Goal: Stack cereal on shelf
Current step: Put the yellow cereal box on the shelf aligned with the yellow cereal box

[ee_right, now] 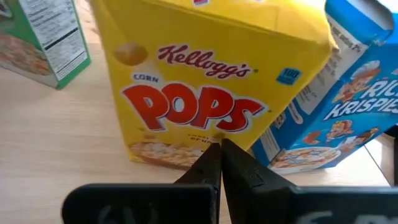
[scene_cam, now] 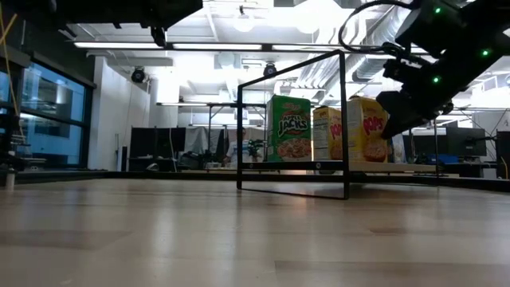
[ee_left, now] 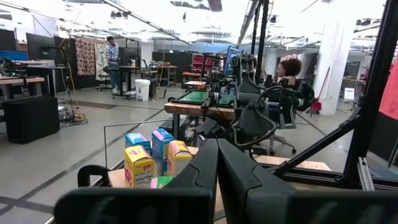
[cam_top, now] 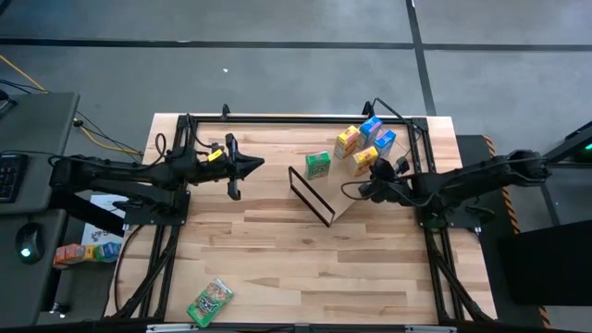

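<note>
The shelf, a light-wood board (cam_top: pixel 344 196) with a black frame (cam_top: pixel 310 195) at its left end, lies right of the table's centre. On it stand a green box (cam_top: pixel 318 165), two yellow boxes (cam_top: pixel 348 141) (cam_top: pixel 364 159) and two blue boxes (cam_top: pixel 372 128) (cam_top: pixel 385 141). My right gripper (cam_top: pixel 375 172) is shut, its tips at the nearer yellow Corn Pops box (ee_right: pixel 211 74), beside a blue Rice Krispies box (ee_right: pixel 336 118). My left gripper (cam_top: pixel 248 166) is shut and empty, above the table left of the shelf. My right gripper's shut fingertips (ee_right: pixel 214 155) point slanting down at the lower part of the Corn Pops box's printed front face (ee_right: pixel 205 134), coming from the table's right side. I cannot tell whether they touch it. The box stands upright on the board (scene_cam: pixel 366 127).
A green package (cam_top: pixel 210 302) lies flat near the table's near edge, left of centre. The black table frame rails (cam_top: pixel 305 119) run along the far edge and both sides. Bare tabletop lies between the shelf and the near edge. People show in the room beyond.
</note>
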